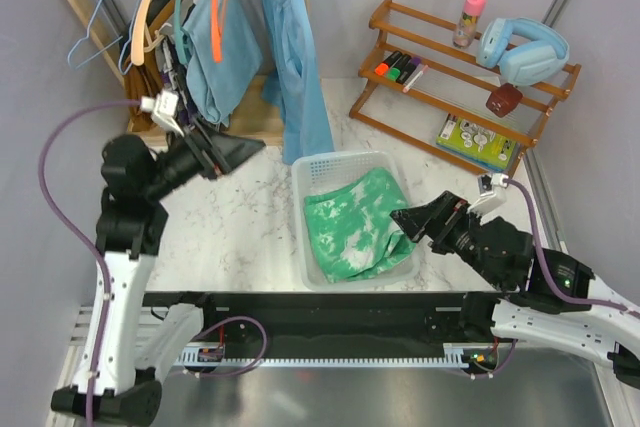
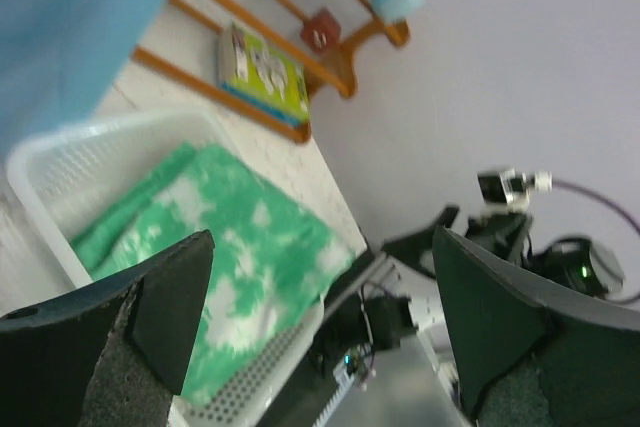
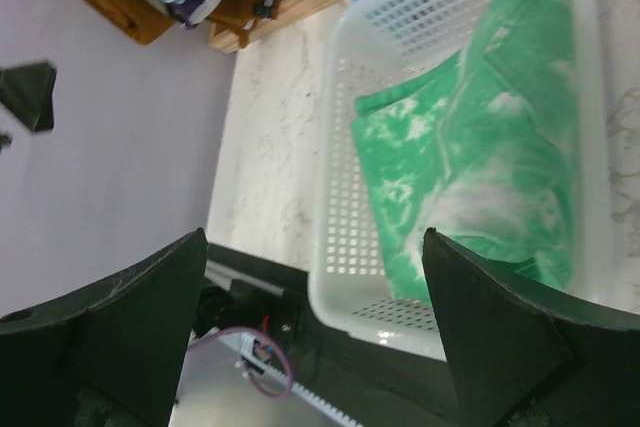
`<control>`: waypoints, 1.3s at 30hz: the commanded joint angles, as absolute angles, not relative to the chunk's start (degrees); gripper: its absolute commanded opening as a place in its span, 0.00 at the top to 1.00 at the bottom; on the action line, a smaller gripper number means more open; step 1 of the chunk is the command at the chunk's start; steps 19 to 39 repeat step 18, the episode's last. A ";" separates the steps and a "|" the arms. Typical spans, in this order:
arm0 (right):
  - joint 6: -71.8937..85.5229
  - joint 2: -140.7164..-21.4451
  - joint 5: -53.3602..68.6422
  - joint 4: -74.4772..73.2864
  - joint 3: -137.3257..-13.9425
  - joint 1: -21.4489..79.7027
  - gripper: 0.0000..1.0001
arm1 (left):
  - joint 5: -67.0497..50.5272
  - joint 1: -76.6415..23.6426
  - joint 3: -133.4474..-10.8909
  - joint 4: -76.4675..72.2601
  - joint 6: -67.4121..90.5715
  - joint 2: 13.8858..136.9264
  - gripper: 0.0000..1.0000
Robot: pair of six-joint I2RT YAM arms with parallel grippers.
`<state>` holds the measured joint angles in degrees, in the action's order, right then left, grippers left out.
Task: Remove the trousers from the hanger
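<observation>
The green and white blotchy trousers point(image 1: 355, 227) lie crumpled in a white mesh basket point(image 1: 345, 159) at the table's middle, with no hanger on them. They also show in the left wrist view point(image 2: 230, 247) and the right wrist view point(image 3: 480, 167). A thin orange hanger point(image 1: 217, 17) hangs on the rack at the back left, apart from the trousers. My left gripper point(image 1: 240, 155) is open and empty, raised left of the basket point(image 2: 60, 147). My right gripper point(image 1: 415, 217) is open and empty by the basket's right rim point(image 3: 340, 97).
Light-blue garments point(image 1: 295, 57) hang from the rack and reach down to the basket's back left corner. Other hangers point(image 1: 150, 7) crowd the rack. A wooden shelf point(image 1: 450, 97) at the back right holds headphones point(image 1: 525, 47), markers, a bottle and a book.
</observation>
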<state>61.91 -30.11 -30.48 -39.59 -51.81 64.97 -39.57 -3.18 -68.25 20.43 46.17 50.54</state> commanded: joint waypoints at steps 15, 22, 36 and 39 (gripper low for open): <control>75.41 -0.82 -49.75 -43.85 -26.38 64.95 0.02 | -47.99 -19.95 -4.69 -11.33 67.12 0.46 0.01; 77.09 -1.83 -49.49 -47.10 -26.63 65.04 0.02 | -49.56 -19.95 1.73 -19.12 75.19 -4.84 0.01; 77.09 -1.83 -49.49 -47.10 -26.63 65.04 0.02 | -49.56 -19.95 1.73 -19.12 75.19 -4.84 0.01; 77.09 -1.83 -49.49 -47.10 -26.63 65.04 0.02 | -49.56 -19.95 1.73 -19.12 75.19 -4.84 0.01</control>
